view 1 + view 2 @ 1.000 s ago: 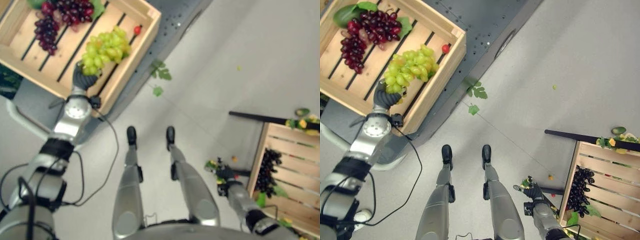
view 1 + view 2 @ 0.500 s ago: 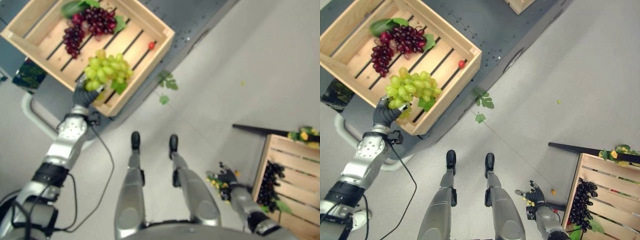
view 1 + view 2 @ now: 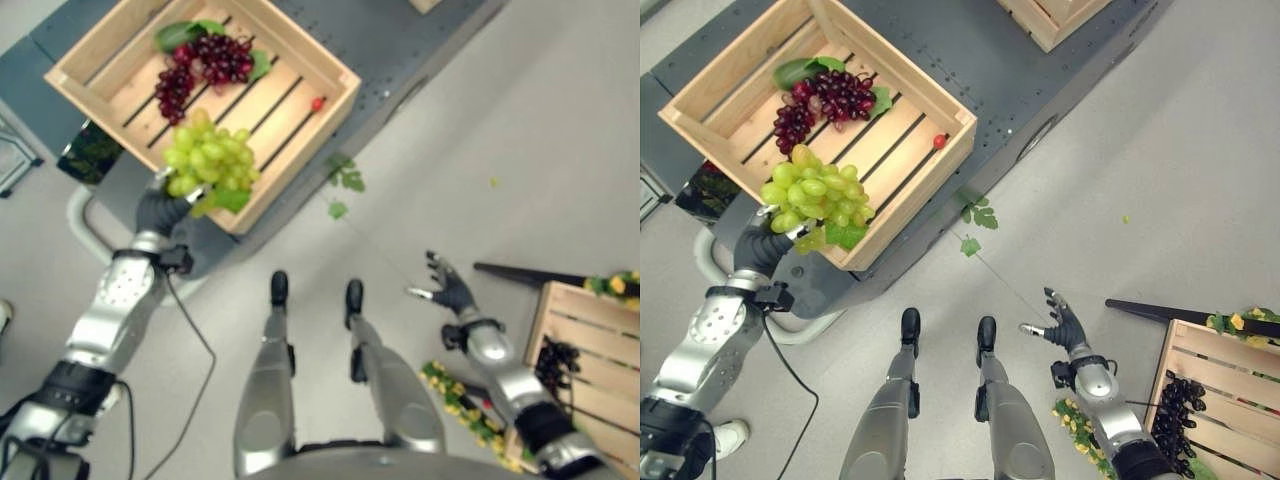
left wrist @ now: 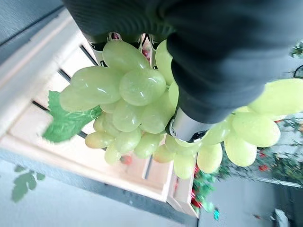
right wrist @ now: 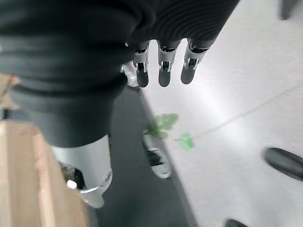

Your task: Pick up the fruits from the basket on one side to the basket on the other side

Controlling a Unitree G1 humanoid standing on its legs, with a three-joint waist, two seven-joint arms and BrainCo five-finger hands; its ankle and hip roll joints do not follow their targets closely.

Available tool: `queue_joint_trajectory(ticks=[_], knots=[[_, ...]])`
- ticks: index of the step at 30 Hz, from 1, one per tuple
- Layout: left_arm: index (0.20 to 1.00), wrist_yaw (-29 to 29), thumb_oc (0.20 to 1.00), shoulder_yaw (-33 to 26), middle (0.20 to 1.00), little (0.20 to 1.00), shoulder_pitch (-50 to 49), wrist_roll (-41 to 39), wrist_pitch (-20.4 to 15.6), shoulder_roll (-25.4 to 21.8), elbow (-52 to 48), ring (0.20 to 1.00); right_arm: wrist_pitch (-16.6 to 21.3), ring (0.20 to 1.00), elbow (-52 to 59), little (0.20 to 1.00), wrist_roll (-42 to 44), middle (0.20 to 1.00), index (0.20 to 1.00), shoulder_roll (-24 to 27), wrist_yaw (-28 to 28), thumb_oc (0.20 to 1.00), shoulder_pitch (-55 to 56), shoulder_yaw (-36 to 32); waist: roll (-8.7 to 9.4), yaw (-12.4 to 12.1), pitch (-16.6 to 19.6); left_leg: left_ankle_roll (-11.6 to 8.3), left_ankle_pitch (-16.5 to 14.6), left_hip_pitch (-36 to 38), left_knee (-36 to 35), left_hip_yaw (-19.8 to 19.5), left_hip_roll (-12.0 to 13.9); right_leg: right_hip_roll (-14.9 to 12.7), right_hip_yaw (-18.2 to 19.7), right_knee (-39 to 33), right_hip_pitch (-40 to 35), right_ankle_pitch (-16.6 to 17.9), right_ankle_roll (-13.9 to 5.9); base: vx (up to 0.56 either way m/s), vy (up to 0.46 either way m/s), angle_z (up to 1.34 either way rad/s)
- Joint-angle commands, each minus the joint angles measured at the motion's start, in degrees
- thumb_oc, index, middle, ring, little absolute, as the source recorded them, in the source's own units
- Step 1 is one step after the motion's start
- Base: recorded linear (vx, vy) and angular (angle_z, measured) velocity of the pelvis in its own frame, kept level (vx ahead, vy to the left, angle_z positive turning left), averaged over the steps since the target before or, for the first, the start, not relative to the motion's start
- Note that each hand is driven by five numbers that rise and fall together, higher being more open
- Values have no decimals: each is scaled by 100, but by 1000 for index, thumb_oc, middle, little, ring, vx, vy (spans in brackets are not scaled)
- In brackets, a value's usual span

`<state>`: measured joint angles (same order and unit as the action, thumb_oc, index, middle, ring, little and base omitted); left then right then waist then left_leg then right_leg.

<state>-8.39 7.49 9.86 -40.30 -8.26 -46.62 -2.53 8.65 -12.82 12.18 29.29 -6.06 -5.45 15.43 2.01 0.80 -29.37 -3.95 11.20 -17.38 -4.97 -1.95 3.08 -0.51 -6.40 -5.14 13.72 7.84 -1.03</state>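
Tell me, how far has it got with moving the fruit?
Done: dark grapes already lie in the right crate. In hand: the left hand holds green grapes above the left crate. Left: red grapes and a small red fruit remain there.

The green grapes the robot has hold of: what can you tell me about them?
The green grapes are one plump bunch of pale, glossy berries with a green leaf at its lower edge. The left hand grips the bunch from the side, fingers curled round it, holding it up over the near corner of the wooden crate.
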Motion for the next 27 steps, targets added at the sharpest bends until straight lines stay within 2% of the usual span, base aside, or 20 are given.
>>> queue_joint_trajectory(ticks=[1, 9, 18, 27], knots=[[200, 235, 200, -102, 200, 200, 89, -87, -374, 81, -230, 200, 227, 1000, 288, 1000, -197, 1000, 1000, 235, 82, 1000, -200, 162, 76, 130, 807, 358, -569, 331, -3, -104, -415, -158, 176, 115, 184, 47, -480, 39, 5, 2], [200, 387, 200, 141, 200, 200, 69, 158, -254, 528, -253, 200, 103, 1000, 842, 1000, -316, 1000, 1000, 292, 174, 1000, -764, 344, 67, 40, 1198, 385, -678, 639, -3, -165, -437, -160, 129, 110, -123, -49, -464, 47, -1, 7], [200, 475, 200, 533, 200, 200, 112, 453, -136, 996, -247, 200, -129, 1000, 799, 1000, -419, 1000, 1000, -118, 313, 1000, -1712, 1028, 67, -89, 1618, 409, -811, 933, -3, -227, -416, -150, 111, 72, -442, -154, -455, 54, -7, 2], [200, 530, 200, 854, 200, 200, 147, 609, -30, 1184, -222, 200, -248, 1000, 740, 1000, -543, 1000, 1000, -491, 378, 1000, -2121, 1460, 54, -154, 1828, 420, -859, 982, -3, -248, -392, -147, 88, 65, -495, -184, -456, 28, -6, 0]])
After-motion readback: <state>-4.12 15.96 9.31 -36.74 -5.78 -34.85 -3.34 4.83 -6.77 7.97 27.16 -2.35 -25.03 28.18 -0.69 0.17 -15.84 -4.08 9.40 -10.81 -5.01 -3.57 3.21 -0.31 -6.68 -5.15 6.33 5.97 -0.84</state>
